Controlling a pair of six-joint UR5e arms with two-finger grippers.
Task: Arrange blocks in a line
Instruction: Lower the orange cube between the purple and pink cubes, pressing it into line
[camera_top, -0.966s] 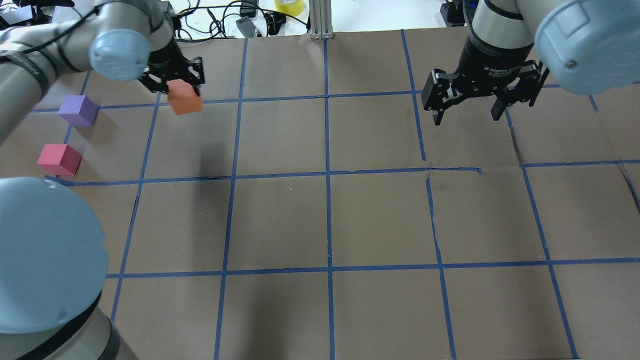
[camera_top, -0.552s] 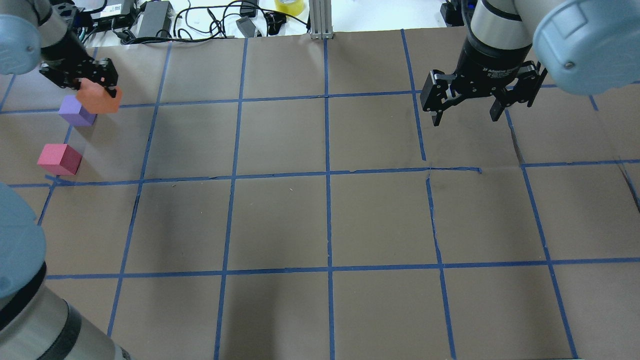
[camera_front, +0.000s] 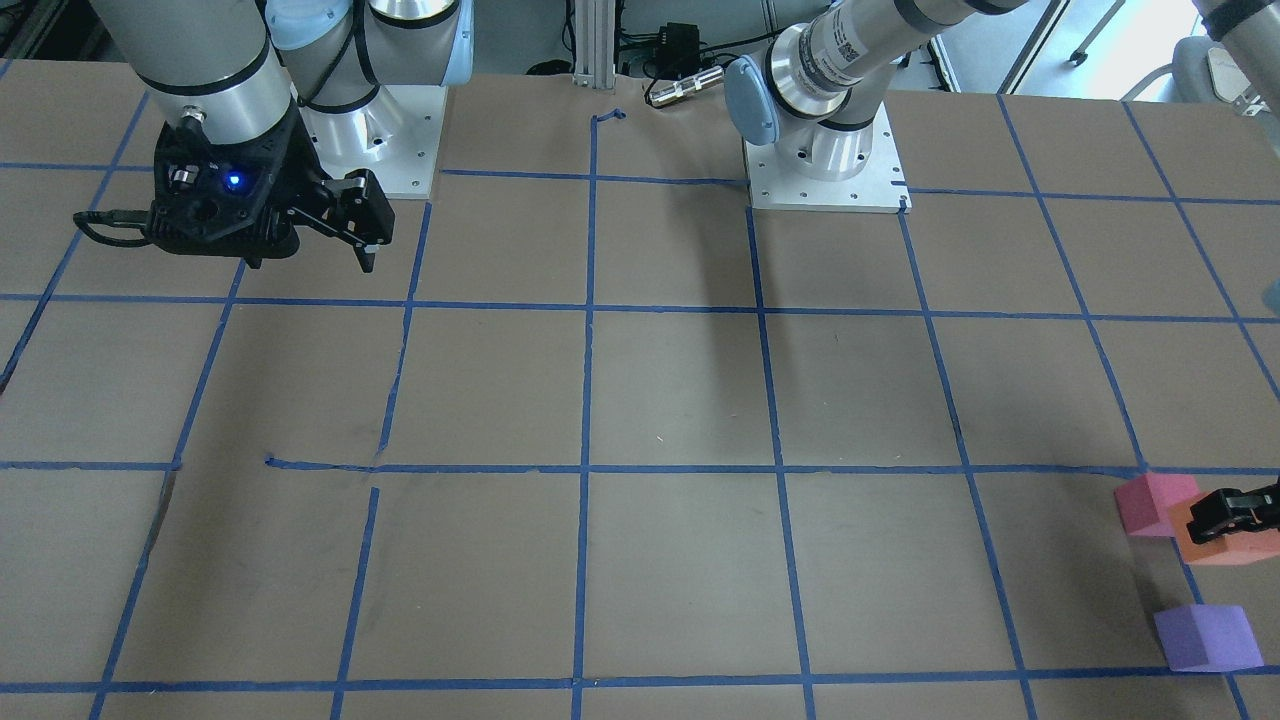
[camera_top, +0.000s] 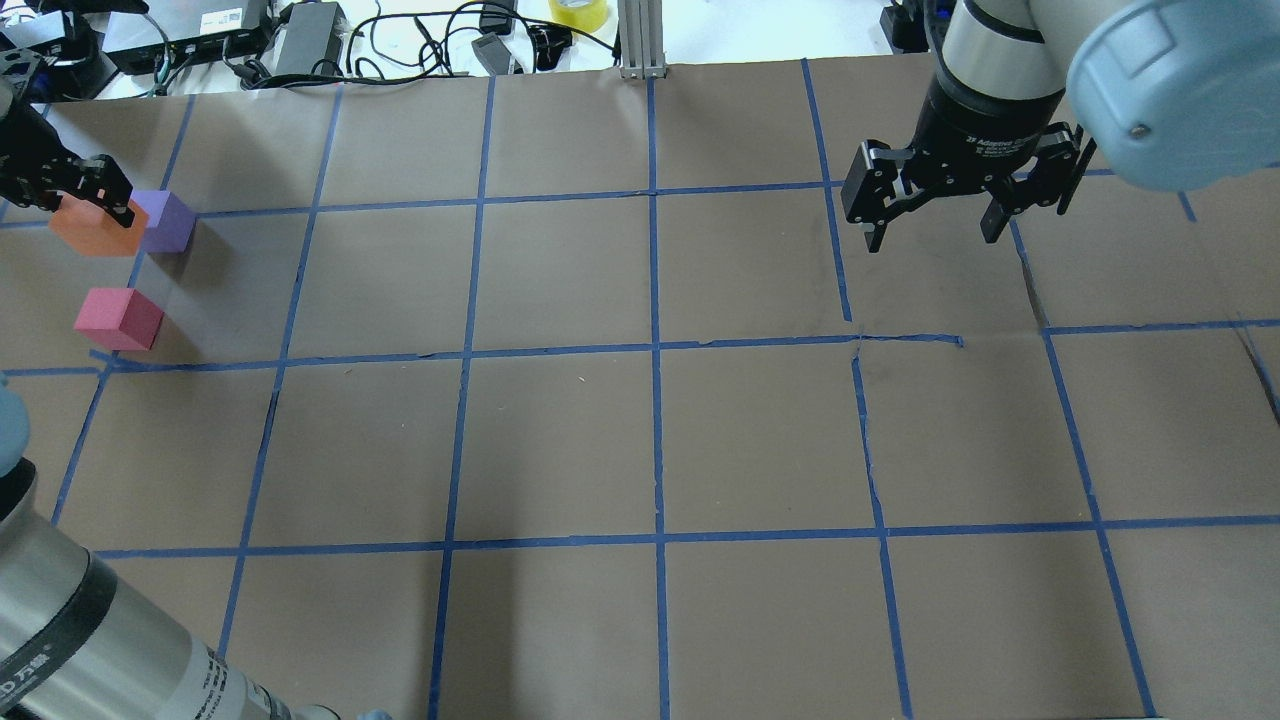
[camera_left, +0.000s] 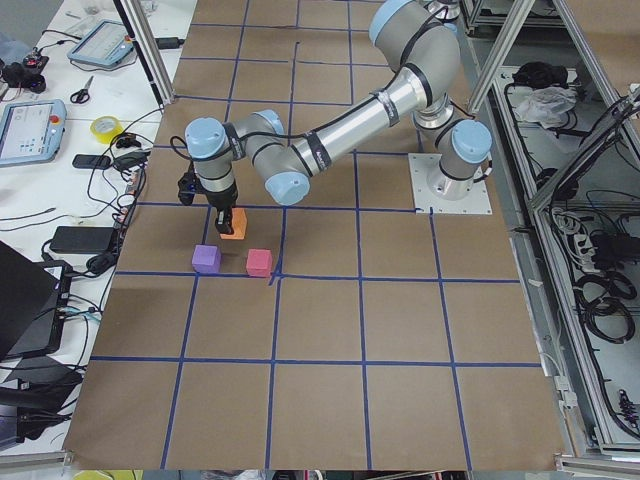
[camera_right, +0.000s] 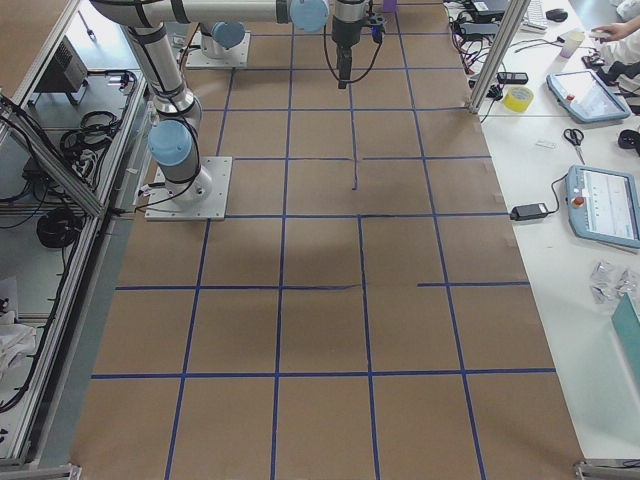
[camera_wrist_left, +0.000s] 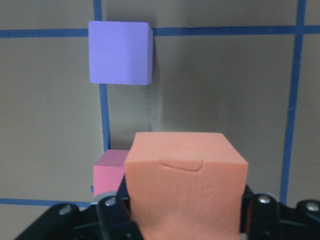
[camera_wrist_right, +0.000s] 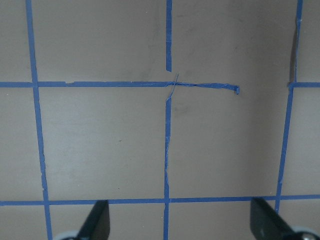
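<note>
The left hand is clenched on the orange block, held over the bench at the robot's left end. Just past it, the pink block rests on a blue tape line, partly hidden by the orange one. Farther along that line, the purple block sits at a tape crossing, apart from both. Well across the bench, the right hand hangs with fingers spread, holding nothing.

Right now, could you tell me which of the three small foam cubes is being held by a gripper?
The orange foam cube, clamped in the left gripper; the purple foam cube and the pinkish-red foam cube sit free on the table.
</note>
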